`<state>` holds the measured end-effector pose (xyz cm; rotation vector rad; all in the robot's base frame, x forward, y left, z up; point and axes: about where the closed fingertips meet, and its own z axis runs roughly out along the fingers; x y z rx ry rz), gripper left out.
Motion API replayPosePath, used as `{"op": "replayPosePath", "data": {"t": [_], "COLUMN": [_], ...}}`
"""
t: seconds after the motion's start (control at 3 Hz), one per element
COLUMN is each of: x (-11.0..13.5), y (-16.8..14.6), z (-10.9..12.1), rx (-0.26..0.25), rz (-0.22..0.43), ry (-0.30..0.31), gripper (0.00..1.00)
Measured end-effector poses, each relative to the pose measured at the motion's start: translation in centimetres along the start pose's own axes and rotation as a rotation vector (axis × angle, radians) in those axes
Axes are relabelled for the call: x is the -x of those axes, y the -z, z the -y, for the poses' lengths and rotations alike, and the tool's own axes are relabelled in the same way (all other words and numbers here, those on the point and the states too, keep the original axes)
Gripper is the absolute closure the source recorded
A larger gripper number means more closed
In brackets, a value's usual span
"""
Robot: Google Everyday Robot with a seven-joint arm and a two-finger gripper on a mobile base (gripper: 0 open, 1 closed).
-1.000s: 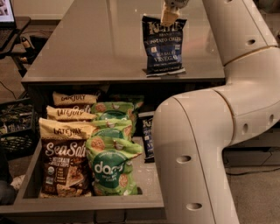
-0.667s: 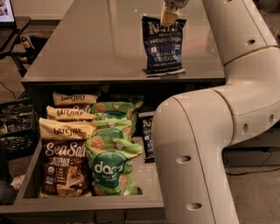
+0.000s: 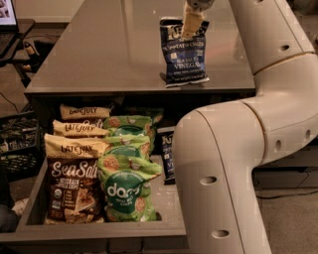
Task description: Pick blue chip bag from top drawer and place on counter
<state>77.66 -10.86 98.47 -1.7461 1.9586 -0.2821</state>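
The blue chip bag (image 3: 185, 54) stands upright on the counter (image 3: 99, 54), its bottom resting near the counter's front edge. My gripper (image 3: 191, 22) comes down from the top of the view and is opening at the bag's top edge; one cream finger (image 3: 191, 25) shows in front of the bag. The top drawer (image 3: 99, 230) is pulled open below the counter, and my white arm (image 3: 223, 163) crosses in front of its right side. A second dark blue bag (image 3: 168, 156) shows in the drawer, partly hidden behind the arm.
The drawer holds at least three green "doos" bags (image 3: 126, 191), a brown Sea Salt bag (image 3: 72, 186) and several Late July bags (image 3: 82, 130). A black crate (image 3: 17, 149) and a side table with a laptop (image 3: 7, 15) stand at the left.
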Motion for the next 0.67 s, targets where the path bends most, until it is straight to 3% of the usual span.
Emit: {"op": "replayPosePath", "data": {"t": [0.33, 0.67], "x": [0.0, 0.0], "y": [0.0, 0.0], "z": [0.0, 0.0], "rx": [0.0, 0.0], "rz": [0.0, 0.0], "ry": [0.0, 0.0], "gripper": [0.0, 0.0]}}
